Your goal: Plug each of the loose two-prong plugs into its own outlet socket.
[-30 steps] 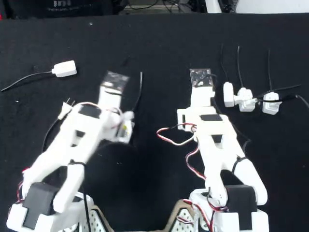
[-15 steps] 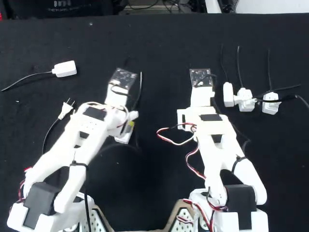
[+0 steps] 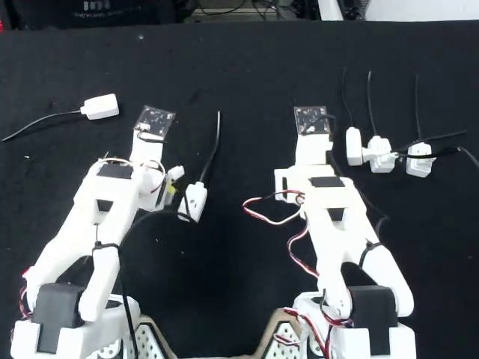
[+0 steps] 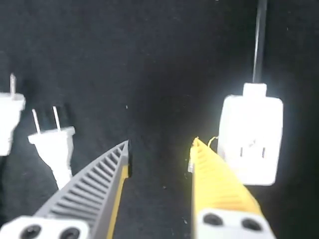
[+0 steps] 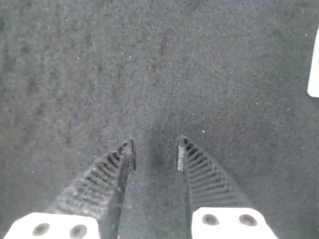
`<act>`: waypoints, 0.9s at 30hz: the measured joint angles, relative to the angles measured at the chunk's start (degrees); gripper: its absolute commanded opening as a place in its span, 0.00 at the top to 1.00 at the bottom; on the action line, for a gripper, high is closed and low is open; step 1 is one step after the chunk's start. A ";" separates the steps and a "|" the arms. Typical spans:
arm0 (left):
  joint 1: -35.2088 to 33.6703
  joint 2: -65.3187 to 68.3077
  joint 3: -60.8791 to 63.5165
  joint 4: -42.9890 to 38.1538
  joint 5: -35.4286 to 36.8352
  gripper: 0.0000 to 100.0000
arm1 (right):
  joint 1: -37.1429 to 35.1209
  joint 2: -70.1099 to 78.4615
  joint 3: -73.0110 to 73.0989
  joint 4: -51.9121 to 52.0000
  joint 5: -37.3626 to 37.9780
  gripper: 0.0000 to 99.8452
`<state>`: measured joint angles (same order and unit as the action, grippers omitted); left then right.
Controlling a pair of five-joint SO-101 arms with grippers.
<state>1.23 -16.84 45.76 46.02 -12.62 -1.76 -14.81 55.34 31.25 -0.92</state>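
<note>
My left gripper (image 4: pixel 160 147) is open and low over the black cloth, with nothing between its fingers. To one side of it lies a white two-prong plug (image 4: pixel 52 143), prongs pointing away from me. On the other side is a white outlet socket (image 4: pixel 251 139), its two slots facing up and a black cord leading off. From above, that socket (image 3: pixel 194 200) lies just right of the left arm (image 3: pixel 112 194). A second white socket (image 3: pixel 99 107) rests at the far left. My right gripper (image 5: pixel 154 149) hangs open over bare cloth.
Three white plug-and-socket pairs (image 3: pixel 382 155) with black cords sit in a row at the far right, beside the right arm (image 3: pixel 322 187). Another white piece with a prong (image 4: pixel 7 122) shows beside the loose plug. The far edge of the black table (image 3: pixel 239 22) borders clutter.
The left arm swung left: its wrist now sits farther left, uncovering the socket beside it and covering the loose plug seen earlier. The right arm has not moved.
</note>
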 measured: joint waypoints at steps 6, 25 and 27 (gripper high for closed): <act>7.12 0.00 -2.02 5.19 2.73 0.80 | 0.00 0.00 0.00 0.00 0.00 0.87; 11.25 0.00 -2.46 6.07 3.69 0.80 | 0.00 0.00 0.00 0.00 0.00 0.87; 12.48 0.00 -2.46 6.59 3.69 0.80 | 0.00 0.00 0.00 0.00 0.00 0.87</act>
<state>13.71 -16.84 43.30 52.62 -8.92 -1.76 -14.81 55.34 31.25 -0.92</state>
